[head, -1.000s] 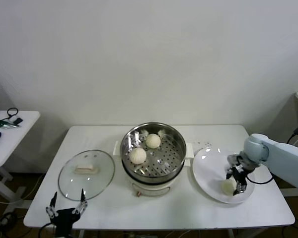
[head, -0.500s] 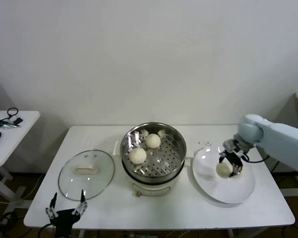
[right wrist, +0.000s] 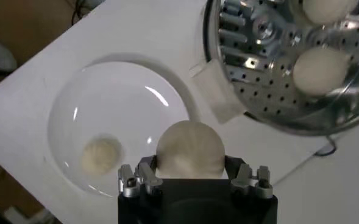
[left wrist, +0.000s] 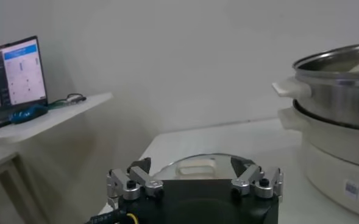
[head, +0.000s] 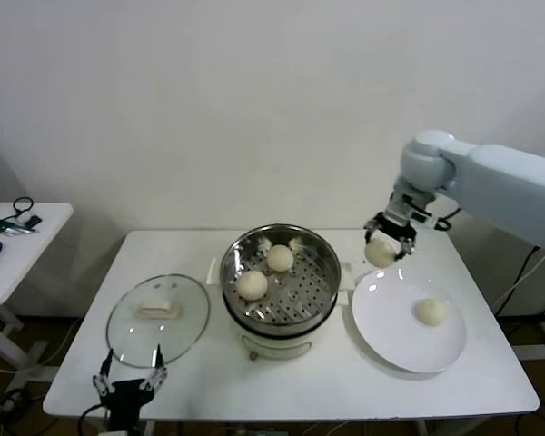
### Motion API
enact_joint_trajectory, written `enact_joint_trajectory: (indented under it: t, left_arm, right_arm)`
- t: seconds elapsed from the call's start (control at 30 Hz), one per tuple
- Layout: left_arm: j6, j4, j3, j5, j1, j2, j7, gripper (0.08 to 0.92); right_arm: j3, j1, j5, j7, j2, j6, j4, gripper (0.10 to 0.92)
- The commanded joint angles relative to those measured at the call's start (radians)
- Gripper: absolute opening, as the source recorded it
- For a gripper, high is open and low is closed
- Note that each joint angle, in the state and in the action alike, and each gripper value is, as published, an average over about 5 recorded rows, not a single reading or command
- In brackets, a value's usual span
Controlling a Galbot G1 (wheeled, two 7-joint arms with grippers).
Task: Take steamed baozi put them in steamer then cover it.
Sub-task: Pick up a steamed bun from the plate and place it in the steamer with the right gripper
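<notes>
My right gripper (head: 382, 245) is shut on a cream-white baozi (head: 380, 253), held in the air above the gap between the steamer (head: 320, 247) and the white plate (head: 391, 341). The wrist view shows the held bun (right wrist: 189, 148) filling the jaws of the gripper (right wrist: 189, 163). Two baozi (head: 281, 258) (head: 252, 284) lie on the steamer's perforated floor. Another baozi (head: 430, 311) rests on the plate. The glass cover (head: 158, 318) lies flat to the left of the steamer. My left gripper (head: 130, 379) hangs open by the table's front edge, just before the cover (left wrist: 197, 164).
The steamer basket sits on a cream pot base (head: 272, 345) at the table's centre. A small side table (head: 18, 241) with cables stands to the left. A wall runs close behind the table.
The right gripper has risen from the plate with a baozi and moved left and back toward the steamer. The left gripper has hardly moved.
</notes>
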Motion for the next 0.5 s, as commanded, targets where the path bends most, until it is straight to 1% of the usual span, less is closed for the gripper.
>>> enact_joint_trajectory:
  t: [0.03, 0.23, 0.5]
  left_arm:
    - [0.002, -0.003, 0.004, 0.009, -0.013, 0.007, 0.011, 0.823]
    - [-0.006, 0.000, -0.006, 0.000, -0.008, 0.010, 0.012, 0.823]
    - [-0.012, 0.004, -0.016, -0.013, 0.000, 0.011, 0.012, 0.823]
  right_arm:
    - [-0.004, 0.067, -0.033, -0.017, 0.239, 0.128, 0.038, 0.712]
    - [0.045, -0.033, -0.086, -0.013, 0.375, 0.139, 0.028, 0.712]
    - [0.040, -0.122, -0.130, -0.002, 0.429, 0.148, 0.027, 0.712]
